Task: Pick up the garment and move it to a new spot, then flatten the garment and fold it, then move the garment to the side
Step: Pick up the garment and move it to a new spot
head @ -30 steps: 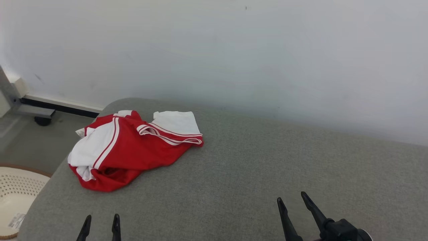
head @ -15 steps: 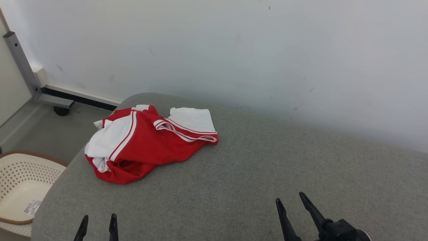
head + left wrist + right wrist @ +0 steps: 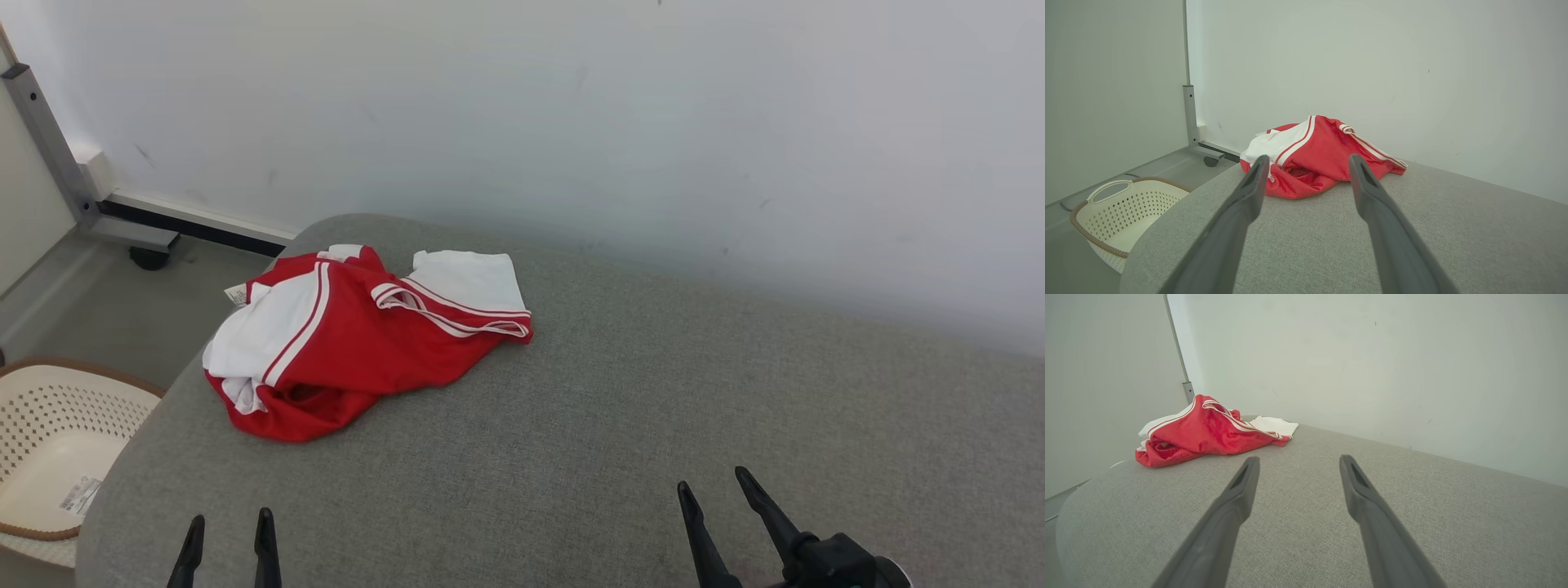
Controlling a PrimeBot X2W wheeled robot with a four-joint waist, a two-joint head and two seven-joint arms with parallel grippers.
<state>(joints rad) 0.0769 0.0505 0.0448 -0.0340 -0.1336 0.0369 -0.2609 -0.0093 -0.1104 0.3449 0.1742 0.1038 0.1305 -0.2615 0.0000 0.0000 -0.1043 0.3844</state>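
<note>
Left tool nearer the garment — both tools spread, nothing held.
The red-and-white garment is seen crumpled at the far left corner of the grey upholstered surface, straight ahead of the left tool and well apart from the right tool, from which it lies forward-left; its long axis is judged to run near-left to far-right — a left-arm reach is favoured.

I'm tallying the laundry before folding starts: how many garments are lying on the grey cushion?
1. The crumpled red and white garment lies at the far left corner of the grey cushion, near the pale basket on the floor. Its folds could hide another piece.
</note>
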